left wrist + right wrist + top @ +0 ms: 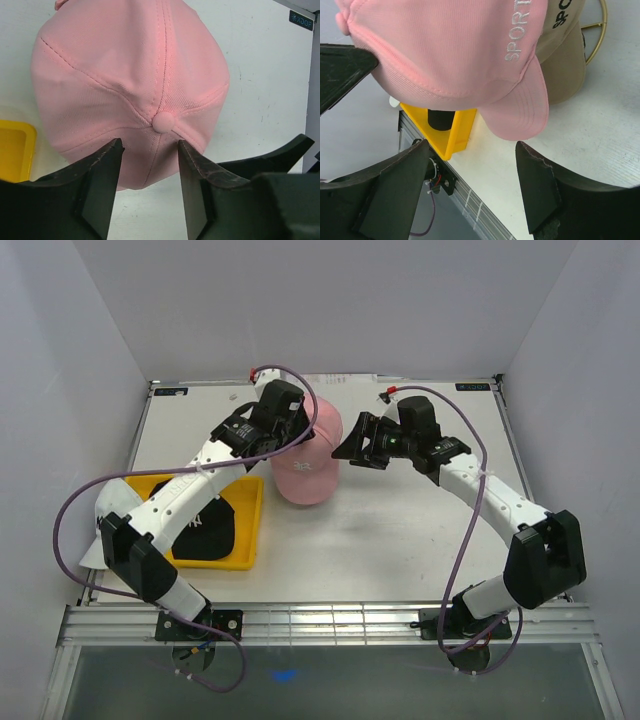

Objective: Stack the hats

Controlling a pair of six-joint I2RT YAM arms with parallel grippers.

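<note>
From above: shows the pink hat (305,472) near the middle of the table (400,530), brim toward 6 o'clock, crown partly covered by the left arm (200,475). At 8 o'clock from it, the yellow tray (253,530) with the black hat (205,530) inside. Farther toward 9 o'clock, the white hat (100,530), mostly under the arm. No sight of the tan hat here.

From the left wrist: left gripper (150,145) with fingers apart on either side of the crown button, pinching no fabric. Hard to tell whether the tips touch the cloth.

From the right wrist: right gripper (471,147) wide apart, holding nothing, just beside the pink brim. At 2 o'clock, the tan hat (565,60), seemingly tucked under the pink one, and a piece of the gold wire stand (601,30), cut off by the frame.

Probably the release of the pink hat onto the tan one. Next: lift the left gripper away without dragging the crown, then reach for the black hat.
</note>
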